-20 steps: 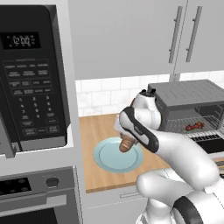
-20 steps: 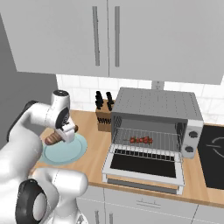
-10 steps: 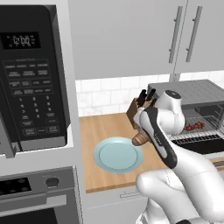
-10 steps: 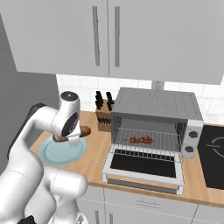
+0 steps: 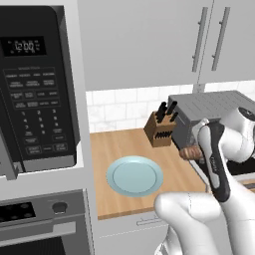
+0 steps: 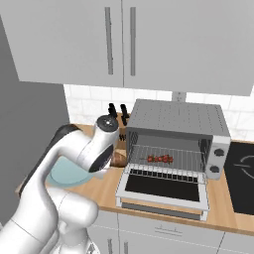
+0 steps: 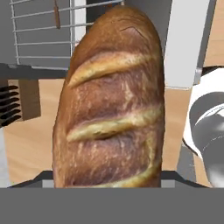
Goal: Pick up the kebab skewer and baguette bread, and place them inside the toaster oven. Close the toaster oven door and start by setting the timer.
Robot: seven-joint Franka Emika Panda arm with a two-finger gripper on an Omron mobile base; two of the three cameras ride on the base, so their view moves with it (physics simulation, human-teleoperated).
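The hand (image 5: 195, 152) was closed around the baguette bread (image 7: 111, 100), carried above the wooden table (image 5: 124, 144) just left of the toaster oven (image 6: 176, 119). The blue plate (image 5: 135, 175) sat bare nearby. The toaster oven door (image 6: 162, 188) lay folded down; the kebab skewer (image 6: 159, 159) rested on the rack inside. A knife block (image 5: 160, 130) stood behind.

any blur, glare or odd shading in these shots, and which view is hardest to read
Hand view: golden-brown scored baguette bread looms close and soft-edged, partly hiding the gripper. Left base view: flat even light, no glare on the pale blue round plate. Right base view: silver-grey toaster oven sharp, faint shadow under its lowered door.
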